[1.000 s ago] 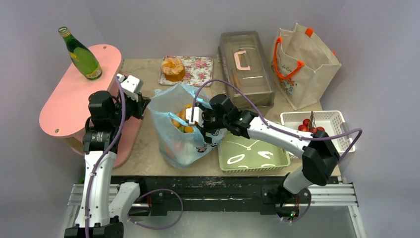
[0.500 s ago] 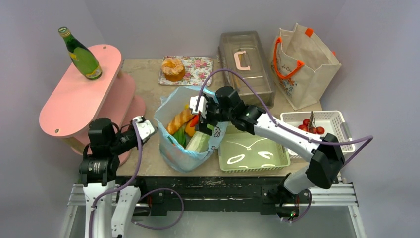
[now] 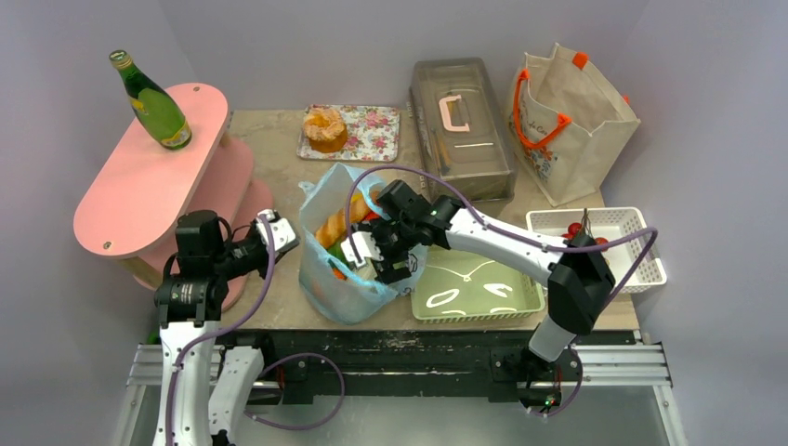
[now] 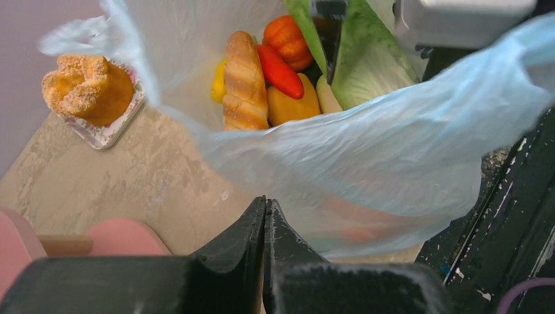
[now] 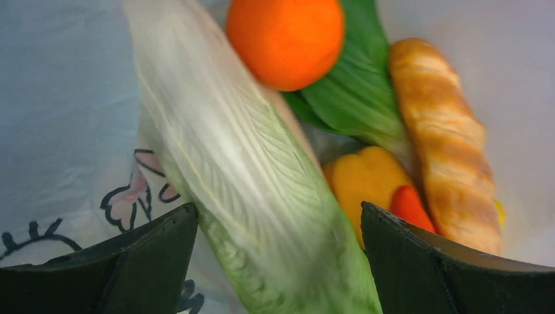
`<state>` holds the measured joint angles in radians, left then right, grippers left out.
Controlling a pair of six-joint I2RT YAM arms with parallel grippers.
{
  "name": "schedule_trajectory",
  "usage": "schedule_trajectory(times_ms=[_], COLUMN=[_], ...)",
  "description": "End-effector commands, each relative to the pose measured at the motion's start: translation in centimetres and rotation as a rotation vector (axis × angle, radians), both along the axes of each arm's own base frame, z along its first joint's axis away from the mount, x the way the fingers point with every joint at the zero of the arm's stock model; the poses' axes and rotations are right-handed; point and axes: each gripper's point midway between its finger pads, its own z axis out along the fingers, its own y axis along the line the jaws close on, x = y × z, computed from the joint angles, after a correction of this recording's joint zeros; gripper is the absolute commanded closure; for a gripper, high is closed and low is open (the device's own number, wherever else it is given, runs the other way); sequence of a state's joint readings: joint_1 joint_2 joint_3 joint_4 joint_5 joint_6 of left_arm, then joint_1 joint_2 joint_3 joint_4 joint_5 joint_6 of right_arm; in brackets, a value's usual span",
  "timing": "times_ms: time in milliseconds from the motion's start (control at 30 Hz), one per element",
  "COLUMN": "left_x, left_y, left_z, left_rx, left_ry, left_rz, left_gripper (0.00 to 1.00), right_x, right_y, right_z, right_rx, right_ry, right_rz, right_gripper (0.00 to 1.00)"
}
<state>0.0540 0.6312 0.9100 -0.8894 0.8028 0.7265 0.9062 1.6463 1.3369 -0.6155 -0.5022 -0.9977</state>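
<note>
A pale blue plastic bag [image 3: 339,288] stands open in the middle of the table, holding a bread loaf [image 3: 336,225], peppers and greens. My right gripper [image 3: 372,255] is down inside it, open, its fingers on either side of a long pale-green cabbage [image 5: 249,183]. Just beyond the cabbage lie an orange [image 5: 286,39], a yellow pepper [image 5: 363,180] and the bread loaf [image 5: 445,157]. My left gripper [image 4: 265,204] is shut on nothing, well above the table just left of the bag [image 4: 393,150]. In the top view the left gripper [image 3: 279,232] sits beside the pink shelf.
A green bottle [image 3: 153,102] stands on the pink three-tier shelf [image 3: 121,195]. At the back are a cake [image 3: 325,128] on a floral tray, a clear lidded box [image 3: 462,125] and a tote bag [image 3: 567,121]. A green tray [image 3: 483,293] and a white basket [image 3: 632,242] lie right.
My left gripper left the bag's upper left rim and swung down to its left side. The bag's mouth spread open. My right gripper dropped deeper into the bag, over the cabbage.
</note>
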Motion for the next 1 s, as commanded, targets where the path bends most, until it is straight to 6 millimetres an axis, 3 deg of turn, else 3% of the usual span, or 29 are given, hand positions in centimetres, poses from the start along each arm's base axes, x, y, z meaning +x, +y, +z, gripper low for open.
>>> schedule_trajectory(times_ms=[0, 67, 133, 200, 267, 300, 433, 500, 633, 767, 967], left_x=[0.5, 0.5, 0.6, 0.9, 1.2, 1.4, 2.0, 2.2, 2.9, 4.1, 5.7], left_y=[-0.1, 0.0, 0.1, 0.3, 0.5, 0.5, 0.7, 0.8, 1.6, 2.7, 3.3], left_z=[0.7, 0.4, 0.3, 0.3, 0.3, 0.4, 0.5, 0.5, 0.0, -0.1, 0.3], left_rx=[0.009, 0.017, 0.021, 0.030, 0.036, 0.037, 0.031, 0.032, 0.045, 0.045, -0.050], left_ry=[-0.047, -0.045, -0.043, -0.047, -0.051, -0.054, -0.060, -0.064, -0.074, -0.075, -0.004], left_rz=[-0.018, -0.014, -0.012, -0.004, 0.009, 0.013, 0.031, 0.040, 0.093, 0.178, 0.300], left_gripper=[1.00, 1.00, 1.00, 1.00, 1.00, 1.00, 1.00, 1.00, 1.00, 1.00, 1.00], right_x=[-0.8, -0.4, 0.4, 1.2, 2.0, 2.5, 4.6, 5.9, 7.9, 7.2, 4.8], right_y=[-0.3, -0.3, 0.2, 1.3, 2.6, 3.2, 4.8, 4.6, 2.6, 0.8, -0.1], right_z=[-2.8, -4.0, -4.1, -2.5, -0.1, 1.2, 8.3, 11.5, 16.0, 19.2, 25.8], right_rx=[-0.075, -0.102, -0.091, -0.044, 0.025, 0.063, 0.268, 0.370, 0.520, 0.627, 0.872], right_ry=[-0.030, -0.046, -0.075, -0.095, -0.105, -0.116, -0.094, -0.049, 0.045, 0.095, 0.193], right_rz=[0.142, 0.158, 0.145, 0.116, 0.073, 0.037, -0.133, -0.215, -0.349, -0.375, -0.379], right_gripper=[0.13, 0.20, 0.36, 0.57, 0.94, 1.00, 1.00, 1.00, 1.00, 1.00, 1.00])
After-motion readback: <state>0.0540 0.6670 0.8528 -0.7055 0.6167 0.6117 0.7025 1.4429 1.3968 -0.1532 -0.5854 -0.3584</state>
